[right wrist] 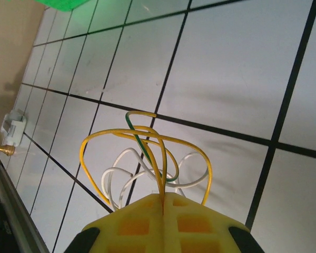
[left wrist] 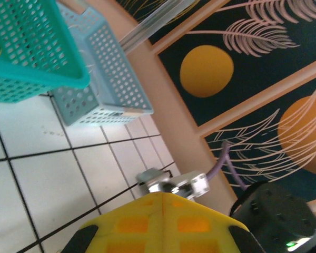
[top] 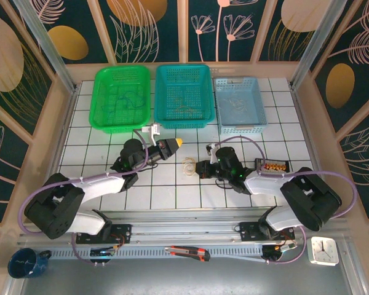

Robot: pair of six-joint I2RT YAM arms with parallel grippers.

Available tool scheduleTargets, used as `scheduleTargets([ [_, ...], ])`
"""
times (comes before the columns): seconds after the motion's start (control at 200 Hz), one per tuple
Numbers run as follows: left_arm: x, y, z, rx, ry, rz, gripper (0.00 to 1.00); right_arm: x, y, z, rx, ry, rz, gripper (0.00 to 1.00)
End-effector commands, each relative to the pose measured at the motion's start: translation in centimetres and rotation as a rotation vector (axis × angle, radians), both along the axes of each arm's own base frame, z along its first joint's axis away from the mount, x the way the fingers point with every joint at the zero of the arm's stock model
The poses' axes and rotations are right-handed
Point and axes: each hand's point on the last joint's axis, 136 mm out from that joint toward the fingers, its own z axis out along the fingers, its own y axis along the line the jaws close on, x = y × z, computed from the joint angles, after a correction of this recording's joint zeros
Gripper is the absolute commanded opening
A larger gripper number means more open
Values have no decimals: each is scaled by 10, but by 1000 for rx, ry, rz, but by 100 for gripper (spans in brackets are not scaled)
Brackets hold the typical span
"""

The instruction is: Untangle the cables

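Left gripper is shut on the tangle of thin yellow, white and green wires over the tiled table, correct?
Wrong arm. It is the right gripper that is shut on the tangle of thin yellow, white and green wires over the tiled table, as the right wrist view shows. The left gripper is shut empty.

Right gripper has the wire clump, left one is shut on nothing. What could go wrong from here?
1. The right gripper seems to pinch just a yellow strand of the cables; pulling alone may drag or tighten the whole clump, white and green loops included.
2. The left gripper sits shut and empty close by; reaching in could bump the right one.
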Motion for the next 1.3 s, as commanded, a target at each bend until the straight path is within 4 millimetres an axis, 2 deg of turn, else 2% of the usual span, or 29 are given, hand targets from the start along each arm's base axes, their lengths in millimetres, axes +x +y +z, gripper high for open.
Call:
scheduleTargets([
  [0.0,-4,-1,16,-30,-55,-14,0,3,5,8,43,-21,2,0],
  [0.045,0,0,4,11,-28,6,0,4,4,11,43,-29,-5,0],
  [0.11,4,1,-18,102,0,23,29,6,4,14,44,-38,-11,0],
  [0.21,6,7,-57,257,46,30,47,7,4,18,44,-46,-9,0],
  [0.315,-1,8,-82,327,80,-6,56,6,4,20,43,-51,-5,0],
  [0.435,-7,1,-94,340,106,-60,60,7,5,24,44,-60,0,0],
  [0.525,-11,-5,-99,345,114,-92,59,8,6,26,48,-62,1,0],
  [0.721,-15,-22,-105,340,117,-144,47,10,8,31,55,-69,3,0],
  [0.946,-13,-23,-107,320,120,-123,22,9,7,29,49,-67,2,0],
  [1.106,-8,-18,-93,295,95,-72,21,7,3,15,19,-46,-4,0],
  [1.216,-5,-16,-77,258,64,-43,5,4,1,4,12,-26,-7,0],
  [1.291,-5,-15,-67,229,44,-31,0,2,0,1,14,-17,-8,0],
])
